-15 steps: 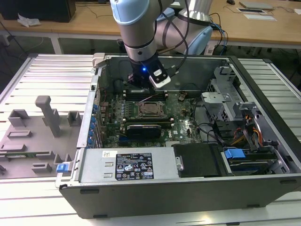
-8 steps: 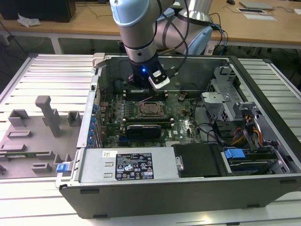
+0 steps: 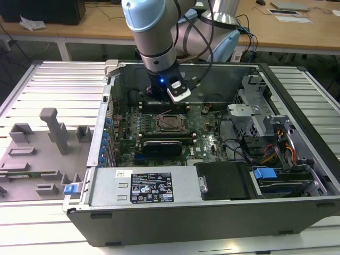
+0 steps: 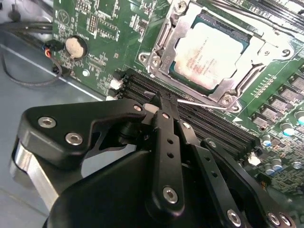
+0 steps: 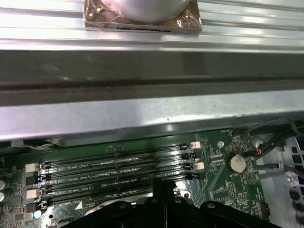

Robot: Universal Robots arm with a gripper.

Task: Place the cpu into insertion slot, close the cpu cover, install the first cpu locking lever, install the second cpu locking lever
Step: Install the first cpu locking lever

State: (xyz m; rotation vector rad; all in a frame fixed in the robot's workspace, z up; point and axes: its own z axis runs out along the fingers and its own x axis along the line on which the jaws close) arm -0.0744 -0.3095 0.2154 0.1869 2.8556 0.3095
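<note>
The black two-finger gripper (image 4: 164,101), fingers pressed together, is hovering over long black memory slots (image 4: 213,121), just beside the square dark-rimmed insertion slot (image 3: 171,123). The pale silver, faintly printed cpu (image 4: 204,54) is sitting inside it under the silver-metal cpu cover (image 4: 167,40).

cpu (image 4: 206,54) in insertion slot (image 3: 171,123) just beyond gripper (image 4: 164,99) tips; memory slots (image 4: 209,121) directly under gripper, coin cell (image 4: 76,47) off to one side

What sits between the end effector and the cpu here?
In the second wrist view, black memory slots lie between the end effector and the cpu.
</note>
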